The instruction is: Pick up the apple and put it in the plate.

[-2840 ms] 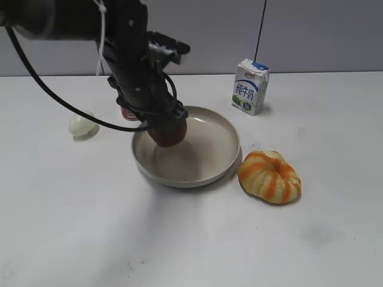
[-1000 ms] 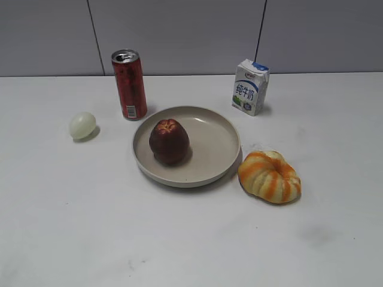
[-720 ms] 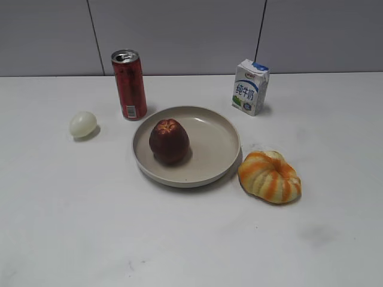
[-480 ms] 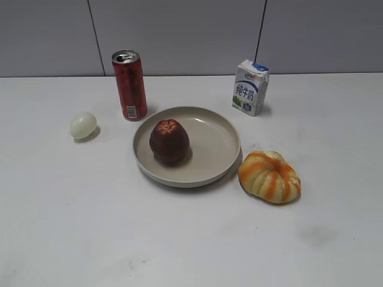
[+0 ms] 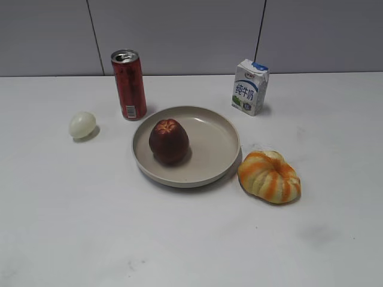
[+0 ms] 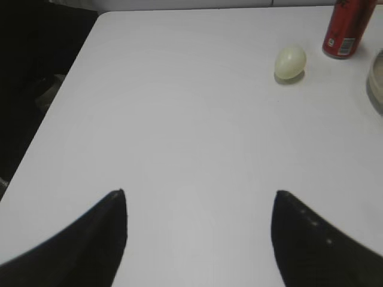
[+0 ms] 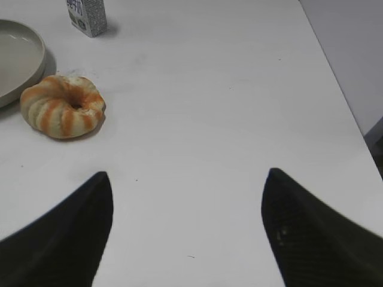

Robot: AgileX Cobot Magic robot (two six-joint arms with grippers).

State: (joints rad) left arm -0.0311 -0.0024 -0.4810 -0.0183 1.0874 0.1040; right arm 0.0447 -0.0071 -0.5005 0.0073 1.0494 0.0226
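Note:
The dark maroon apple (image 5: 169,141) stands upright in the left half of the beige plate (image 5: 218,146) at the table's middle. No arm shows in the exterior view. My left gripper (image 6: 199,194) is open and empty over bare table, far left of the plate, whose rim (image 6: 376,81) just shows at the right edge of the left wrist view. My right gripper (image 7: 188,173) is open and empty over bare table, right of the plate (image 7: 24,60).
A red can (image 5: 128,84) stands behind the plate's left side, also in the left wrist view (image 6: 347,27). A pale egg-shaped thing (image 5: 82,125) lies left. A milk carton (image 5: 249,86) stands back right. An orange-and-cream striped bread roll lies right of the plate.
The left arm, which held the apple over the plate 2.8 s ago, has let it go and pulled out of the exterior view. Nothing on the table has moved in the last second.

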